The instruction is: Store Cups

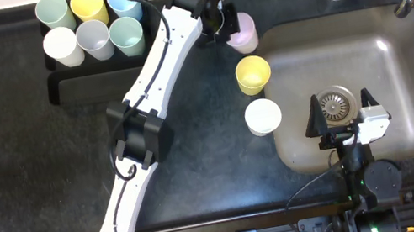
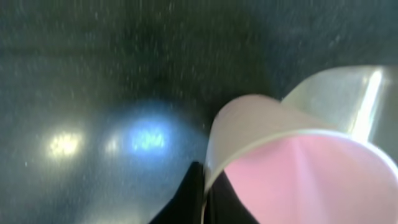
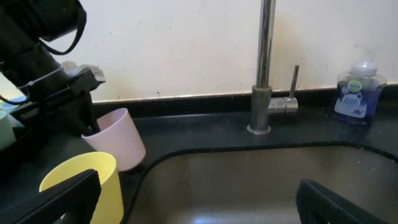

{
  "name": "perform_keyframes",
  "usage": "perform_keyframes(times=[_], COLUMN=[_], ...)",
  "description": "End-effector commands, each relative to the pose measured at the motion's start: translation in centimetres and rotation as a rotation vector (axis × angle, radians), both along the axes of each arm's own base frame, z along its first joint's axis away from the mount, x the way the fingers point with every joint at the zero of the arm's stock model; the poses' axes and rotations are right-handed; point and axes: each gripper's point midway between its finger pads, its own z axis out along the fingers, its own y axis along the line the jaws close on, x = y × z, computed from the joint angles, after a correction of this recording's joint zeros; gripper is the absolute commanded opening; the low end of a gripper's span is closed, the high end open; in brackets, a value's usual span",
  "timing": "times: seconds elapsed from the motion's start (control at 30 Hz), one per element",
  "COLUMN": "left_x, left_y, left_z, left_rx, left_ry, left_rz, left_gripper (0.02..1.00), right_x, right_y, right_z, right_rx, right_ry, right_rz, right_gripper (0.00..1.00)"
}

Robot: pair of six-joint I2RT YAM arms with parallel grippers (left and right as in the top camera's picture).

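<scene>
Pink cup [image 3: 118, 142] — tilted, mouth upward — pinched by left hand [image 1: 223, 28].

worktop [image 1: 19, 166]: black speckled | sink [image 1: 409, 97]: steel | faucet [image 3: 266, 62] | wall [image 3: 174, 43]: pale | soap bottle [image 3: 357, 93]

Top view: we are looking straight down from well above on the dark surface [image 1: 32, 189] and the sink [image 1: 409, 97]. Left wrist view: we are looking down, very close on the pink cup [image 2: 298, 168]. Right wrist view: we are facing level from low above the sink toward the faucet [image 3: 266, 62] and wall [image 3: 174, 43], sharing the pink cup and yellow cup [image 3: 87, 180] with the top view.
</scene>
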Motion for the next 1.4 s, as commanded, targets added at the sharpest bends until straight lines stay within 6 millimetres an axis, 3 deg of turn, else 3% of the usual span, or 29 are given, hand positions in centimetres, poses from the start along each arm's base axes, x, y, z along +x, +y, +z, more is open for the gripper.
perform_keyframes(times=[0.03, 0.13, 0.2, 0.3, 0.43, 0.53, 0.6, 0.7, 0.9, 1.2, 1.4], left_x=[2.1, 2.4, 1.7, -0.6, -3.5, -4.9, -5.8, -6.7, -7.2, -8.1, -8.9], left_y=[2.5, 6.5, 10.5, 18.9, 28.7, 33.9, 36.1, 38.1, 39.0, 39.7, 40.5], left_z=[6.5, 11.6, 14.6, 17.9, 19.1, 18.2, 16.9, 14.2, 9.3, 8.2, 5.7], left_rx=[-0.024, -0.003, 0.029, 0.1, 0.166, 0.179, 0.174, 0.169, 0.155, 0.179, 0.179], left_ry=[-0.147, -0.221, -0.236, -0.193, -0.108, -0.057, -0.023, 0.019, 0.083, 0.114, 0.164], left_rz=[0.048, 0.123, 0.216, 0.42, 0.634, 0.751, 0.803, 0.853, 0.925, 0.962, 1.032], left_gripper=[0.036, 0.036, 0.036, 0.036, 0.038, 0.036, 0.036, 0.038, 0.036, 0.036, 0.036], right_x=[0.0, 0.0, 0.0, 0.0, 0.0, 0.0, 0.0, 0.0, 0.0, 0.0, 0.0], right_y=[0.0, 0.0, 0.0, 0.0, 0.0, 0.0, 0.0, 0.0, 0.0, 0.0, 0.0], right_z=[-0.4, -0.4, -0.4, -0.4, -0.4, -0.4, -0.4, -0.4, -0.4, -0.4, -0.4], right_rx=[0.005, 0.005, 0.005, 0.005, 0.005, 0.005, 0.005, 0.005, 0.005, 0.005, 0.005], right_ry=[0.0, 0.0, 0.0, 0.0, 0.0, 0.0, 0.0, 0.0, 0.0, 0.0, 0.0], right_rz=[0.002, 0.002, 0.002, 0.002, 0.002, 0.002, 0.002, 0.002, 0.002, 0.002, 0.002], right_gripper=[0.996, 0.998, 0.998, 0.996, 0.998, 0.998, 0.996, 0.998, 0.996, 0.996, 0.996])
